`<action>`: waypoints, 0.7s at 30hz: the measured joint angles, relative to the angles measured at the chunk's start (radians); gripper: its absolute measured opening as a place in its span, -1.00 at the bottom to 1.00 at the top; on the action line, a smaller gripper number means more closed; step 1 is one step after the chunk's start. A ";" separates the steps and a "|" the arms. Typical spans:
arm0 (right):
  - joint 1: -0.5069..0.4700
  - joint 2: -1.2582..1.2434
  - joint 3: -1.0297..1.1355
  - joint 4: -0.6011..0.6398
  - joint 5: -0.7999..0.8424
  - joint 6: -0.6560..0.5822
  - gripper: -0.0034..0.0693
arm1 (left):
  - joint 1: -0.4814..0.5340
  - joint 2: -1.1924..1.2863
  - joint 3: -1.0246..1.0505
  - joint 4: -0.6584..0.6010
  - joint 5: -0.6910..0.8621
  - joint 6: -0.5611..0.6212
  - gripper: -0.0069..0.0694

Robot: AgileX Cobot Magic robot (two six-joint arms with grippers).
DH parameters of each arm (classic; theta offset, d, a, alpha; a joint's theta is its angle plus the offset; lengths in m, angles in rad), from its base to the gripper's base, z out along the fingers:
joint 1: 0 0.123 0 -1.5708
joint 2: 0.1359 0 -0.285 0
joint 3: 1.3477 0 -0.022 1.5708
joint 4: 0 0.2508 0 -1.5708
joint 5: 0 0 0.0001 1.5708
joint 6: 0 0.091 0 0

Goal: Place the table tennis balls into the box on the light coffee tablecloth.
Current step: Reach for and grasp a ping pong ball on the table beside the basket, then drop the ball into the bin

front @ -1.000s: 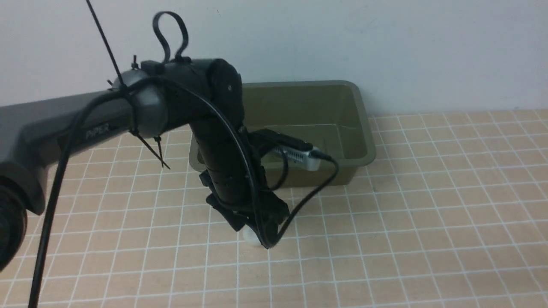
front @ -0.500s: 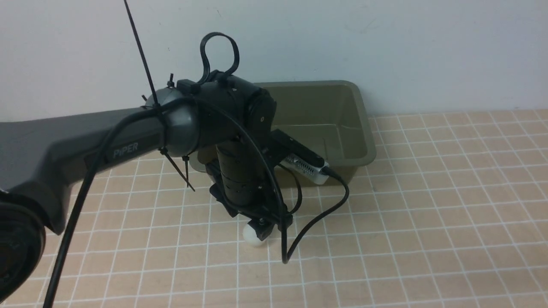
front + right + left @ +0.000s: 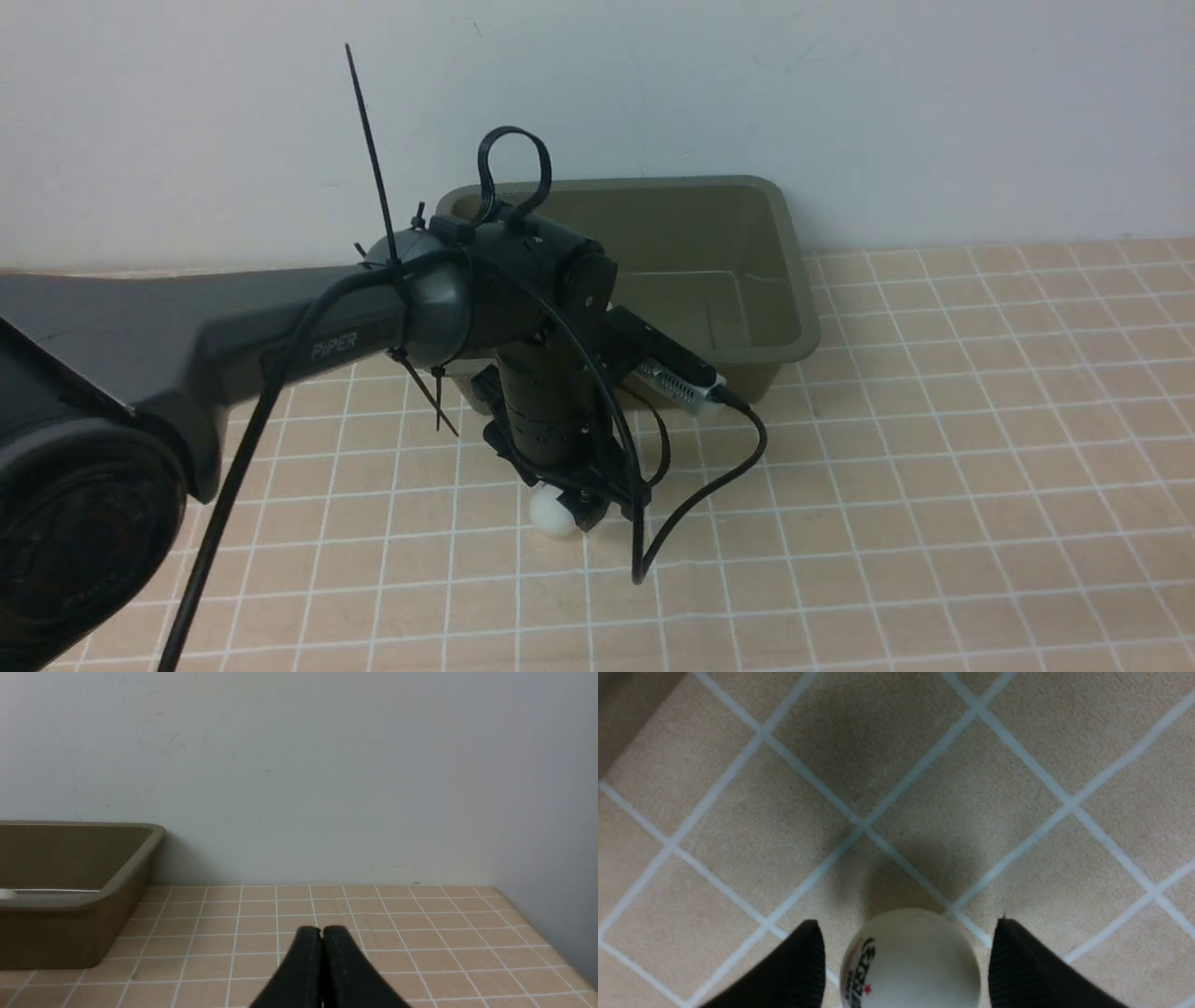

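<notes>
The small, round, matte white plastic table tennis ball point(image 3: 911, 963) sits on the light peach-beige tablecloth with its grid of thin white lines point(image 3: 934, 448), in front of the box. In the left wrist view it lies between the two dark fingers of the left gripper point(image 3: 908, 963), which stand apart with a narrow strip of cloth showing on either side of the ball, so the ball is not clamped. Its near-white surface carries a dark printed mark and a tiny red star. In the front view the black left gripper points down over the ball and hides part of it. The dark grey robot arm point(image 3: 289, 327), lettered "PiPER", reaches in from the left, with a loose black cable point(image 3: 247, 448) hanging along it and a silver camera point(image 3: 680, 385) with a black cover mounted beside the gripper. Behind them stands the rectangular olive-green plastic box point(image 3: 794, 317) with rounded corners and a flared rim, open at the top and partly covered by the arm. Beyond it rises a plain pale wall point(image 3: 934, 112). In the right wrist view, the black fingertips of the right gripper point(image 3: 322, 935) are together with nothing between them, well apart from the box. A small part of a whitish thing point(image 3: 7, 894) shows at the box there, too little to identify.
</notes>
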 joint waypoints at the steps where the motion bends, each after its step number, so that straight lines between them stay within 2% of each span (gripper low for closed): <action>1: 0.000 0.000 0.000 0.000 0.000 0.000 -0.96 | 0.000 0.009 0.000 0.000 0.000 0.000 0.03; 6: 0.000 0.000 0.000 0.000 0.000 0.000 -0.96 | 0.000 0.014 -0.007 0.001 0.015 0.002 0.01; 10: 0.000 0.000 0.000 0.000 0.000 0.000 -0.96 | -0.009 -0.004 -0.003 0.002 0.103 0.006 0.01; 14: 0.000 0.000 0.000 0.000 0.000 0.000 -0.96 | -0.018 -0.095 -0.002 0.001 0.130 0.053 0.01; 18: 0.000 0.000 0.000 0.000 0.000 0.000 -0.96 | -0.020 -0.211 -0.002 0.027 0.088 0.085 0.01; 21: 0.000 0.000 0.000 0.000 0.000 0.000 -0.96 | -0.018 -0.265 -0.002 0.077 -0.004 0.078 0.01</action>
